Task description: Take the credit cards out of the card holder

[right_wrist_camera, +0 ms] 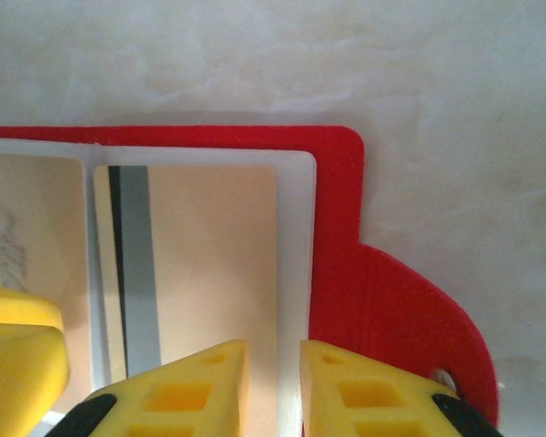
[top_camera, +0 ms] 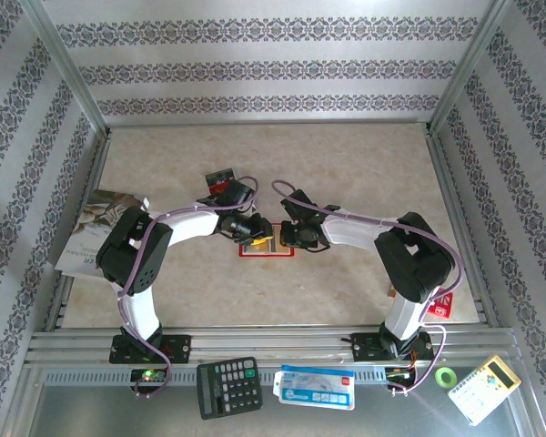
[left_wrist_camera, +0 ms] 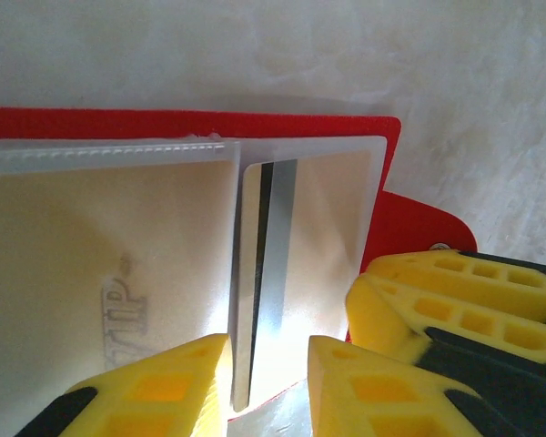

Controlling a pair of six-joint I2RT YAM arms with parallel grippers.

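Over the middle of the pale worktop, a little toward its near edge, the left arm and the right arm bend inward from their bases until their wrists almost meet. I judge they crowd one spot so that one can steady the case while the other works a card loose.

The left gripper rests at the seam between the two pockets. Its yellow fingers are parted by a modest gap that straddles the inner edge of the striped card, and nothing is visibly clamped between them. The right gripper sits just beside it, toward the tab side. Its jaws are parted too, by a slightly smaller gap, lined up over the outer rim of the same pocket. It grips nothing I can make out, and whether its pads press on the plastic cannot be told.

Beneath them the card holder lies unfolded and flat, red cover down and whitish pockets up, which puts the pocket mouths within reach from above.

The credit cards appear to be inside. A tan card with embossed lettering is in one pocket, and the striped card is in the pocket next to the snap tab. The tab lies flat on the worktop, partly under the right gripper's fingers.
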